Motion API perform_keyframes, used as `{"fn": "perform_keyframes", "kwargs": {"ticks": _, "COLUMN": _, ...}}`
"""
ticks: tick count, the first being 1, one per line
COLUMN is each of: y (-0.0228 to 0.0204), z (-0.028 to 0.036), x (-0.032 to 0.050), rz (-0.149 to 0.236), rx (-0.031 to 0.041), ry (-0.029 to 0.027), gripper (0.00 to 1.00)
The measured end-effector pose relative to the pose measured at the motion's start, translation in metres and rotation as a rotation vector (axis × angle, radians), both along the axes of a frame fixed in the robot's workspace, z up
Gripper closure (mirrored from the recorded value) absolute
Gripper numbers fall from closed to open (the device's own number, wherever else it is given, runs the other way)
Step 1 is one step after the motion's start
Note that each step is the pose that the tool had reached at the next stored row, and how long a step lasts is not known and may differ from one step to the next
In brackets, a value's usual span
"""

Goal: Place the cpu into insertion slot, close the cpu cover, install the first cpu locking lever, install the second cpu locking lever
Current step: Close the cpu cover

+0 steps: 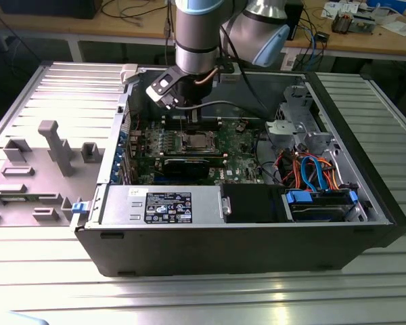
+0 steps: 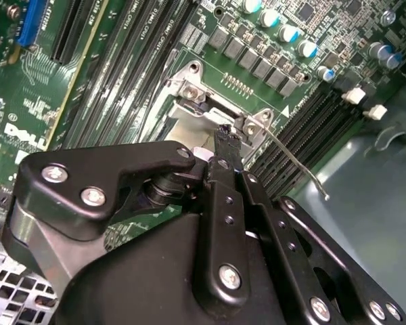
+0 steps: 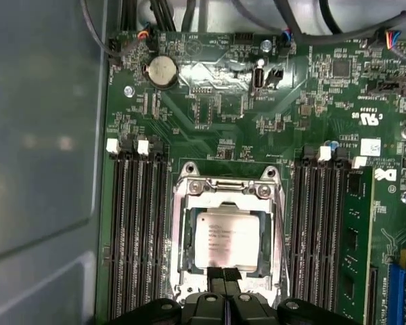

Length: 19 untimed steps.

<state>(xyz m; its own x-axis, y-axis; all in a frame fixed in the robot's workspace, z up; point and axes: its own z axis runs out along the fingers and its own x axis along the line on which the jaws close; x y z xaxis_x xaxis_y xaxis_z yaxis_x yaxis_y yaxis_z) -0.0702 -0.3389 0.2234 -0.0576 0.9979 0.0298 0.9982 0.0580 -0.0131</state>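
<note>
chip flat under cover | hand fingers together, at chip's edge | lever beside chip: thin, springy wire, likely slippery; press near its bent end

You have print in several places, most of it too fine to make out. In the first wrist view, the cpu carries several lines of small dark lettering on its metal top. The motherboard around it bears white silkscreen codes beside its parts. A white certification mark and a small white sticker sit just beyond the memory slots. In the second wrist view, white lettering runs along the slots, and a bold white logo stands on the green board. In the exterior view, a black-and-white label lies on the power supply, at the case's near edge.
</note>
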Motion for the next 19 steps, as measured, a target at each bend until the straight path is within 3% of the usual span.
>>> {"fn": "perform_keyframes", "kwargs": {"ticks": 6, "y": 0.0000, "z": -0.0148, "x": -0.0035, "rz": 0.001, "rx": 0.0000, "ry": 0.0000, "gripper": 0.89}}
{"fn": "perform_keyframes", "kwargs": {"ticks": 13, "y": 0.0001, "z": -0.0165, "x": -0.0037, "rz": 0.001, "rx": -0.0008, "ry": 0.0002, "gripper": 0.89}}
{"fn": "perform_keyframes", "kwargs": {"ticks": 19, "y": 0.0001, "z": -0.0105, "x": -0.0036, "rz": 0.001, "rx": -0.0216, "ry": 0.0002, "gripper": 0.89}}
